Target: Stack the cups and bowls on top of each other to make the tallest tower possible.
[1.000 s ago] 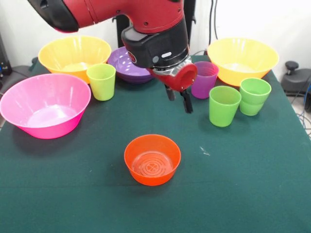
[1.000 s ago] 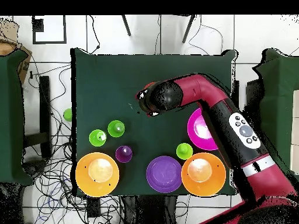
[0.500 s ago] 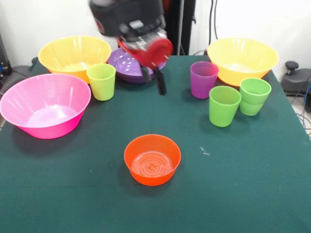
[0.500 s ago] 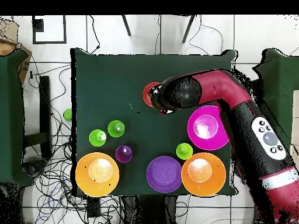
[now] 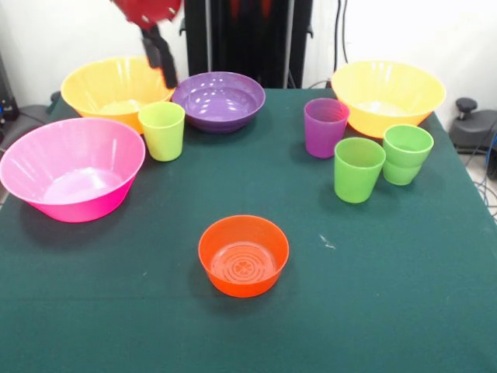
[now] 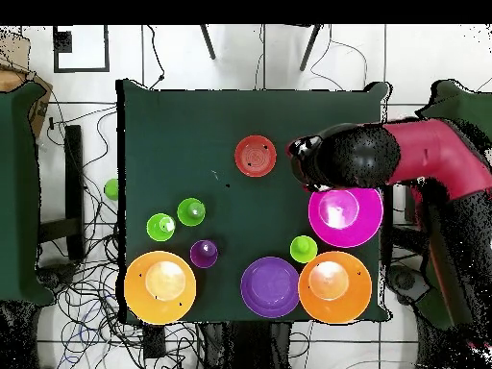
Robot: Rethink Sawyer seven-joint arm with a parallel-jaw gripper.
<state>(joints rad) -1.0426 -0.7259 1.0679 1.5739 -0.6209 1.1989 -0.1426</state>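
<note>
The small orange bowl (image 5: 243,255) (image 6: 256,156) stands alone mid-table, nothing stacked on it. The purple bowl (image 5: 218,99) (image 6: 270,286) and the yellow-green cup (image 5: 162,130) (image 6: 304,249) stand apart at the robot's side. My gripper (image 5: 161,58) (image 6: 301,160) hangs high and empty above the table between the small orange bowl and the big pink bowl, its jaws open. A purple cup (image 5: 325,127) (image 6: 204,254) and two green cups (image 5: 359,169) (image 5: 406,154) stand near the second orange-yellow bowl (image 5: 387,93) (image 6: 160,285).
The big pink bowl (image 5: 74,167) (image 6: 344,216) sits beside the yellow-green cup. The farther green cup seems nested in another green piece. A small green thing (image 6: 111,188) lies off the table's edge in the overhead view.
My gripper has swung away from above the small orange bowl and risen toward the big pink bowl. No cup or bowl has moved.
</note>
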